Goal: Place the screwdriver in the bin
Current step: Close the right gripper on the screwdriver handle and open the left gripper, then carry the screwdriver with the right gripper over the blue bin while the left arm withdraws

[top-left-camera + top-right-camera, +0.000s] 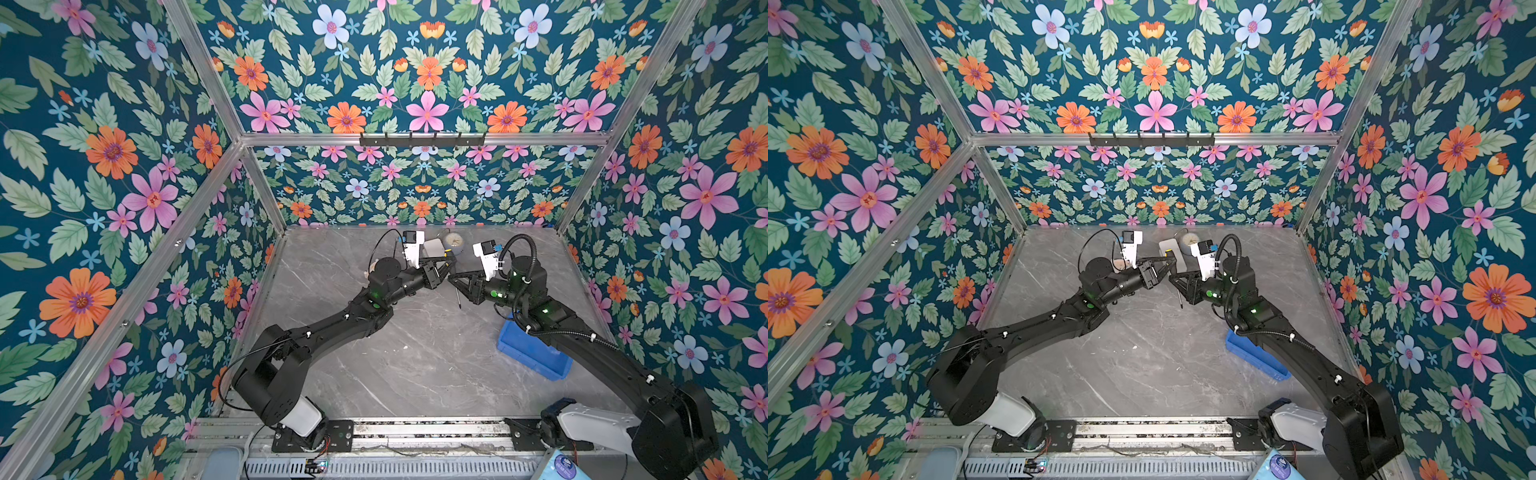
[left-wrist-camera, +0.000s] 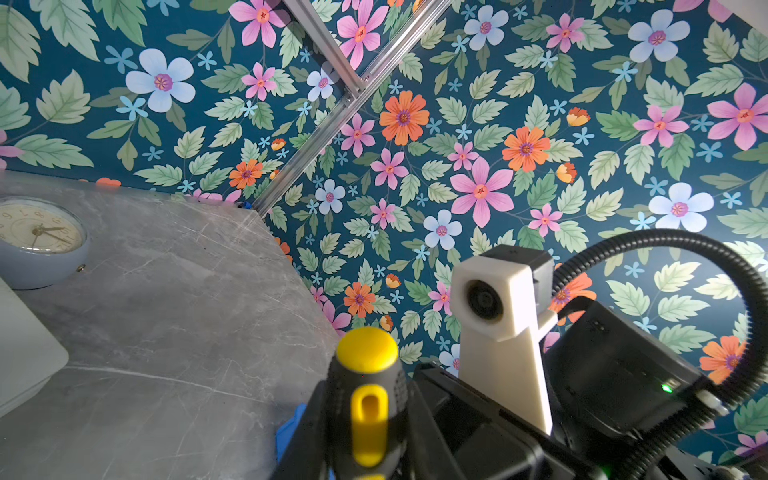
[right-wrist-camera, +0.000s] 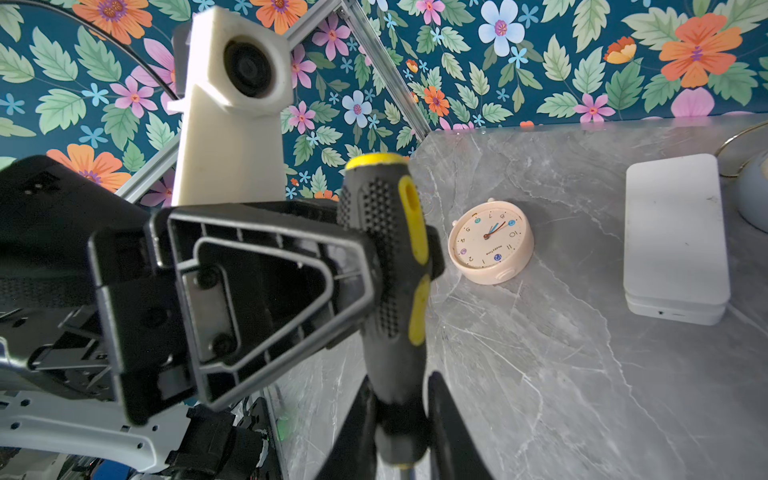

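Nearest us, the low bright blue plastic bin point(image 1: 528, 353) sits by the tabletop's point(image 1: 415, 365) right edge, partly under the right forearm. Further in, above mid-tabletop, the slim black-and-yellow-handled screwdriver point(image 3: 386, 199) hangs shaft-down in the air, gripped twice. The left fingers point(image 3: 270, 224) are clamped across its handle, and the right fingers point(image 3: 349, 436) are closed on the handle's narrow foot. We judge this a handover, and the risk lies here: if the right arm pulls away while the left grip holds, the tool may twist or slip. Held so high, it may also tip. Toward the far edge lie a round pink clock point(image 3: 490, 243) and a white rectangular box point(image 3: 677, 237).
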Action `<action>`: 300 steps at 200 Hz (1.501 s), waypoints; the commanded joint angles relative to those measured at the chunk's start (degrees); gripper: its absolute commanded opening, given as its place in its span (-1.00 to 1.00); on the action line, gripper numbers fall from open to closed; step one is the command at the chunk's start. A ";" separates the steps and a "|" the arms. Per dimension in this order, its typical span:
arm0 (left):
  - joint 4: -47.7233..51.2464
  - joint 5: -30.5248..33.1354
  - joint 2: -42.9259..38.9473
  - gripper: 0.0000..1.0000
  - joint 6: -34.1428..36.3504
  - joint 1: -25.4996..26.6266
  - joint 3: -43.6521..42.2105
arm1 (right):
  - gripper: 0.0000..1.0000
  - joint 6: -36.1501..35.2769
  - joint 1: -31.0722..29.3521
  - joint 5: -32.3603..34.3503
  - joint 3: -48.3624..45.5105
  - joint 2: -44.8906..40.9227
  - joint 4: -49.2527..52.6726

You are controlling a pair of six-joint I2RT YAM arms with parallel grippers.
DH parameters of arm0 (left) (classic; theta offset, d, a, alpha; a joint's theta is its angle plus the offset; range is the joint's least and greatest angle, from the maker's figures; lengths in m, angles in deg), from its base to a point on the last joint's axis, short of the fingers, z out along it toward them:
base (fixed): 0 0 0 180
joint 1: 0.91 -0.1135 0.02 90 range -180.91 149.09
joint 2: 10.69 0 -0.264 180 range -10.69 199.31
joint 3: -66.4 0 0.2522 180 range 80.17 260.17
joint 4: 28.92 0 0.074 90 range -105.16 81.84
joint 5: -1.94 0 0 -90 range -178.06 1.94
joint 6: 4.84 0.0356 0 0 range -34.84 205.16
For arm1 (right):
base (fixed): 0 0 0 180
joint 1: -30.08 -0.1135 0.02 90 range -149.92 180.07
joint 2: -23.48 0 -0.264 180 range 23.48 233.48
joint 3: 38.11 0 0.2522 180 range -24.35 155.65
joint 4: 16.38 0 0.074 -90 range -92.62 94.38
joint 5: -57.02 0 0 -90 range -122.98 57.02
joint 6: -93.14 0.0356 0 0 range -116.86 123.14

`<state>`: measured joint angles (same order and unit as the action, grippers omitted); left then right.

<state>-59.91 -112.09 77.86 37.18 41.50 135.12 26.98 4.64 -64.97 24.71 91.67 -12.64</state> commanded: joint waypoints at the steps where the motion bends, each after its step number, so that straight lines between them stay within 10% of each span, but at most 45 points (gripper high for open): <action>1: -2.22 -0.40 -0.40 -0.67 0.56 -0.05 -0.12 | -0.93 0.01 0.01 -0.16 0.36 -0.24 -0.40; 49: -2.06 1.82 -0.72 0.03 2.76 0.01 -0.45 | -1.00 -6.87 0.02 3.79 -0.67 -3.05 3.59; 108: 1.59 4.86 -6.26 0.88 14.87 -0.12 -3.31 | -1.00 -32.91 2.13 8.97 -2.71 -9.28 15.11; 150: 6.80 4.29 -10.27 1.00 29.86 -0.19 -6.22 | -1.00 -53.33 11.62 3.49 -1.92 -12.96 30.49; 199: 13.58 1.04 -11.13 1.00 41.90 -0.16 -6.42 | -1.00 -71.31 17.58 13.85 0.28 -13.34 51.05; 300: 14.92 -7.62 -9.46 1.00 48.68 -0.13 -7.64 | -1.00 -77.78 22.00 34.00 -16.30 -17.73 47.93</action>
<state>-44.72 -115.18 68.68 82.44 41.39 127.65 -49.52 26.48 -35.88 11.69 74.55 40.91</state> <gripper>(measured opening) 0.998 0.139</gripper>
